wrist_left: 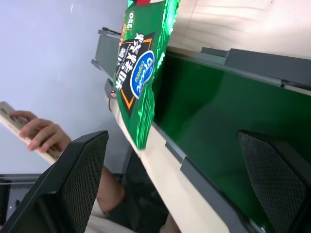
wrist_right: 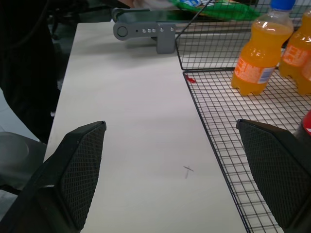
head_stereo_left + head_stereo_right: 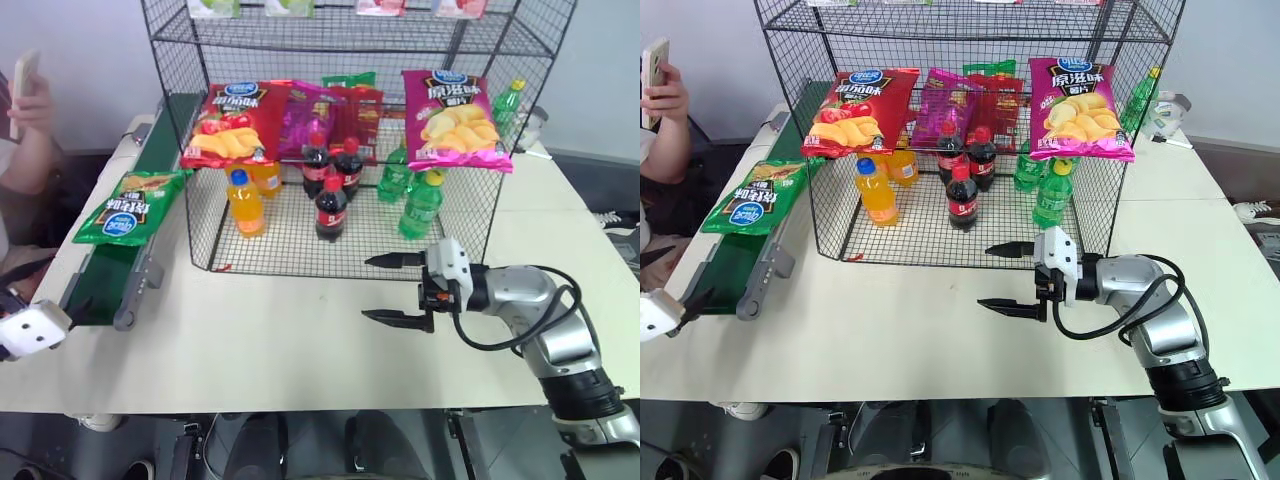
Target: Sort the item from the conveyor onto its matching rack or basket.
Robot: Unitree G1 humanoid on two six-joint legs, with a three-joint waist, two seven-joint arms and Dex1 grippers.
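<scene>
Glossy green potato-chip bag (image 3: 131, 206) with blue oval logo, lying flat on long dark-green conveyor belt (image 3: 112, 270), beside tall black wire-mesh rack (image 3: 350, 150) holding red chip bag (image 3: 228, 124), magenta chip bag (image 3: 455, 118), orange soda bottles (image 3: 246, 201). Left gripper (image 1: 180, 179) wide open, empty, facing belt; right gripper (image 3: 395, 290) wide open, empty, over pale table (image 3: 300, 340) before rack. Person's hand (image 1: 41, 136) with phone, seen past belt in left wrist view.

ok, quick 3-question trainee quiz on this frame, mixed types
1. True or false: the glossy green chip bag lies on the dark-green conveyor belt.
2. The right gripper is: A) shut on an orange bottle B) open over the white table C) inside the rack.
3. Fill in: on the black wire-mesh rack, the magenta chip bag rests on the ___ tier, above the green bottles.

Key: 1 true; 2 B; 3 middle.
</scene>
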